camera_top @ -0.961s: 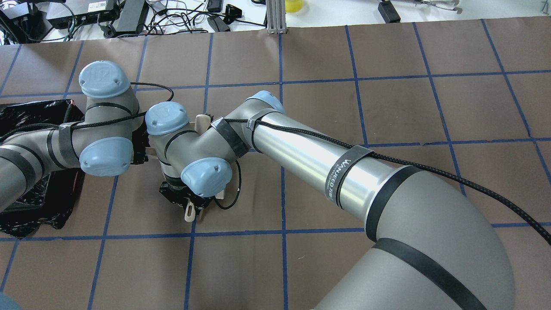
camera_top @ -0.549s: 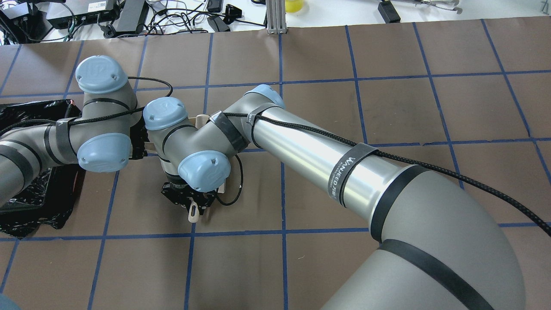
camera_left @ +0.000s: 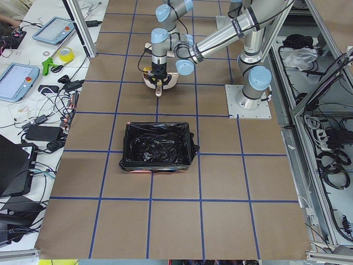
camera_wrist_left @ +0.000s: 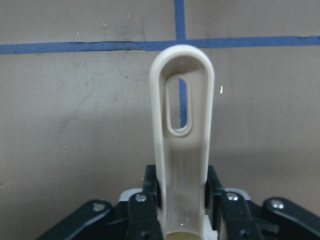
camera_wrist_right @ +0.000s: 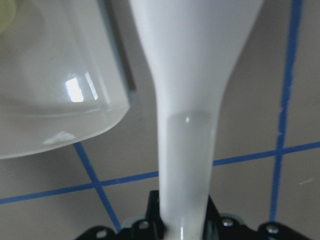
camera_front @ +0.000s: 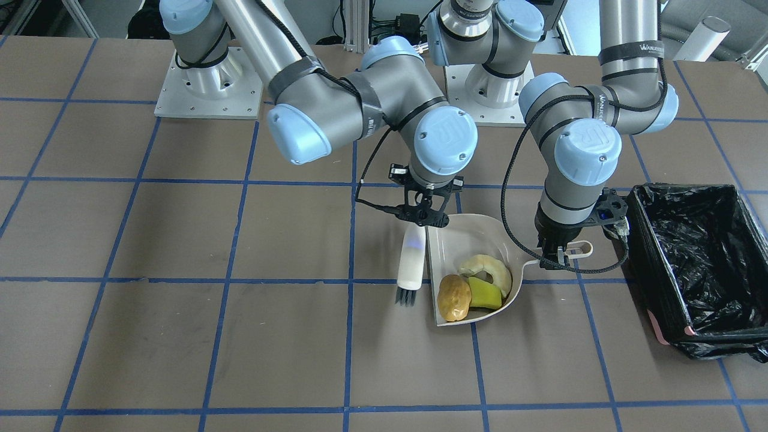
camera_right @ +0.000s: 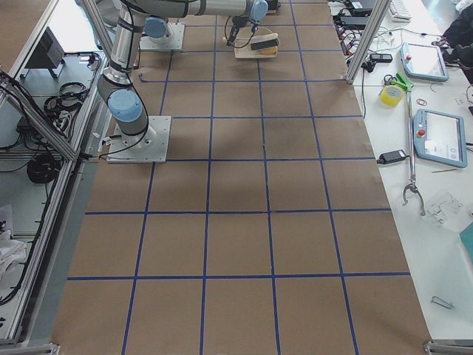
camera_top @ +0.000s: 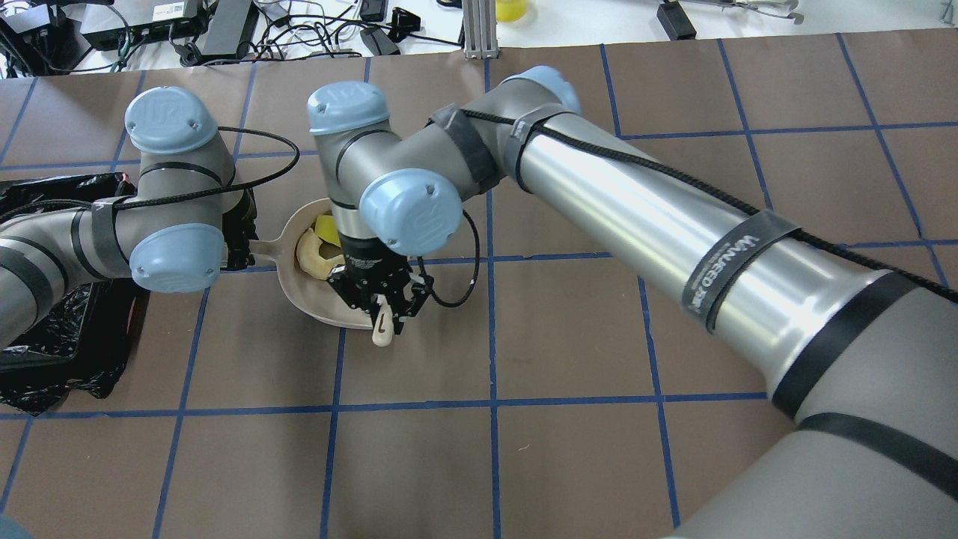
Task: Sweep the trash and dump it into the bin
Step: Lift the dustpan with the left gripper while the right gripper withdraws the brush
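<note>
Right hand (camera_front: 427,216) gripping one brush (camera_front: 411,261), three trash pieces (camera_front: 454,297) in one dustpan (camera_front: 463,236)

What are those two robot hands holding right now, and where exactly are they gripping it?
The left gripper holds the dustpan by its handle. The right gripper holds the brush by the end of its handle.

The right hand (camera_top: 378,303), gripping the white plastic brush (camera_top: 382,331), has swung rightward, uncovering the beige plastic dustpan (camera_top: 296,284) and the tan and yellow trash pieces (camera_top: 310,254) in it.
</note>
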You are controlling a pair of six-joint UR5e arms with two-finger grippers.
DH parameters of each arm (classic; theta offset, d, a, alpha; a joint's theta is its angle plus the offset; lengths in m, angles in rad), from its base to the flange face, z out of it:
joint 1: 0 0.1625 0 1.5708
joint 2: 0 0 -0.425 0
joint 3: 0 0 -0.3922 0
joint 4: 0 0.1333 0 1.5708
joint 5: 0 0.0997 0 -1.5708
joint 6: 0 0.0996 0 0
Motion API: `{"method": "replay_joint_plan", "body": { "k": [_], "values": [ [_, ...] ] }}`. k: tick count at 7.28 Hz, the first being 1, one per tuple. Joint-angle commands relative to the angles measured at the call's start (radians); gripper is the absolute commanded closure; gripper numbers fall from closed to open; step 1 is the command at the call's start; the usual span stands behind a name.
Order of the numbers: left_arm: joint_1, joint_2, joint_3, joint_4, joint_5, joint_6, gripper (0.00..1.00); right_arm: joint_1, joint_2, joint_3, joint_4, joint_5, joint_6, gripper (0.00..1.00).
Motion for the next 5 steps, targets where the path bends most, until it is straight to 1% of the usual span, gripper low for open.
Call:
{"method": "replay_joint_plan", "body": {
  "k": [1,2,3,4,5],
  "values": [
    [0.005,0.012,0.004,-0.003,-0.059,0.005,1.0,-0.146,-0.08,0.056,0.128,-0.065,-0.184,1.0],
    [0.014,0.021,0.005,-0.007,-0.094,0.014,1.0,-0.215,-0.129,0.129,0.139,-0.088,-0.276,1.0],
    [0.02,0.024,0.04,-0.048,-0.119,0.032,1.0,-0.317,-0.184,0.191,0.14,-0.129,-0.389,1.0],
    [0.046,0.028,0.109,-0.163,-0.18,0.061,1.0,-0.429,-0.208,0.217,0.144,-0.173,-0.495,1.0],
    [0.081,0.029,0.185,-0.249,-0.209,0.078,1.0,-0.515,-0.208,0.221,0.15,-0.244,-0.569,1.0]
  ]
}}
